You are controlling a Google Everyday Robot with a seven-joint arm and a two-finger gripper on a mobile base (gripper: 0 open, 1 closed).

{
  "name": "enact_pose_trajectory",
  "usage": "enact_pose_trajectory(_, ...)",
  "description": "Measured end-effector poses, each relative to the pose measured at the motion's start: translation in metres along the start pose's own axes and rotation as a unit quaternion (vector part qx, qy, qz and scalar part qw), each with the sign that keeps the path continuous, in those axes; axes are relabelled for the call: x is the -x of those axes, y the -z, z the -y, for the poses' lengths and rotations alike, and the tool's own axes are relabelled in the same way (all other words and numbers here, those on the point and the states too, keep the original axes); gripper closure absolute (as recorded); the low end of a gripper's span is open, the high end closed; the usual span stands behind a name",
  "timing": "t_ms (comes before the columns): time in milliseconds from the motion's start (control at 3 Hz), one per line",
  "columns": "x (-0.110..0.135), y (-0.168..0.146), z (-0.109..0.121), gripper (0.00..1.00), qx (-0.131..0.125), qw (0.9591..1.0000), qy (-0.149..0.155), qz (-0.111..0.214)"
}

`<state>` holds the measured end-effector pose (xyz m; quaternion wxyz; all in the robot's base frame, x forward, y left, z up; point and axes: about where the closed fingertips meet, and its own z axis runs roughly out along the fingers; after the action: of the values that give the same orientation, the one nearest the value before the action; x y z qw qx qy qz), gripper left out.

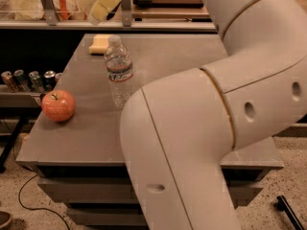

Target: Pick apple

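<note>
The apple [58, 105], red-orange with yellowish patches and a stem dimple, sits near the left edge of the grey table [182, 51]. My gripper [104, 4] hangs at the top of the camera view, high above the table's far left corner and far behind the apple, touching nothing I can see. Its upper part is cut off by the frame. My thick white arm [201, 128] sweeps from the top right down across the table's right and front.
A clear water bottle [119, 68] stands upright between the apple and the gripper. A pale yellow sponge block [98, 43] lies at the far left corner. Several cans [29, 79] line a low shelf left of the table. A cable [29, 200] trails on the floor.
</note>
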<state>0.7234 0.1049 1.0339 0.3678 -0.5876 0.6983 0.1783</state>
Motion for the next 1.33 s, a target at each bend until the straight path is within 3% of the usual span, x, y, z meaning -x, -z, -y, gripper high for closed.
enact_pose_trajectory(333,-0.005,-0.003,-0.021,0.0,0.02,0.9995,0.016,-0.02)
enact_pose_trajectory(667,-0.002,-0.032,-0.053,0.0,0.068,0.9956,0.043,-0.047)
enact_pose_trajectory(1333,0.026,-0.083,-0.111,0.0,0.134,0.9812,0.107,-0.088)
